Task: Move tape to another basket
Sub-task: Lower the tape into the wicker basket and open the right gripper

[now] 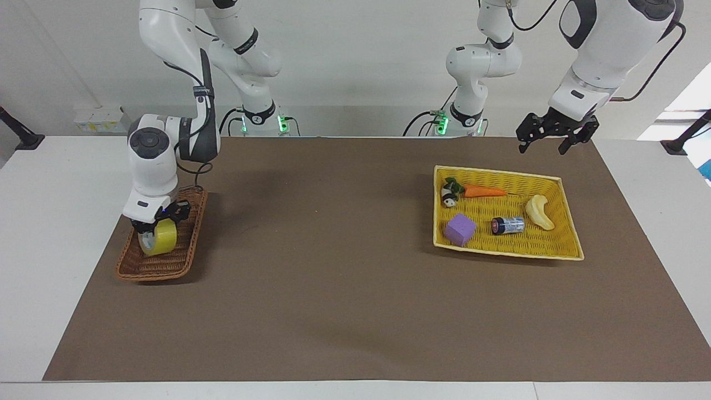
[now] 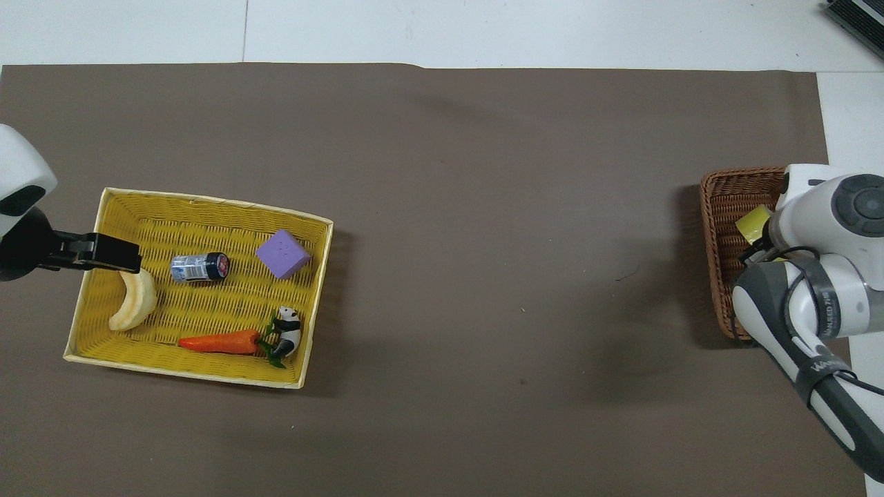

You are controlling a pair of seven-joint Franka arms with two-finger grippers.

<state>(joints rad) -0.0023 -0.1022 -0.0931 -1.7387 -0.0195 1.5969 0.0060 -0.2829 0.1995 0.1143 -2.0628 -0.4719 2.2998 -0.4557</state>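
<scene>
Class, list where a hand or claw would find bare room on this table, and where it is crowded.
Free: the wide brown mat between the narrow brown wicker basket and the flat yellow woven tray.

Crowded: the tray, holding an orange carrot, purple cube, pale banana-shaped piece and more; the basket, where the right claw is opening at the yellow tape roll.

In the overhead view the right arm covers most of the tape, the wicker basket and its own pincer; the left pincer runs off the edge
</scene>
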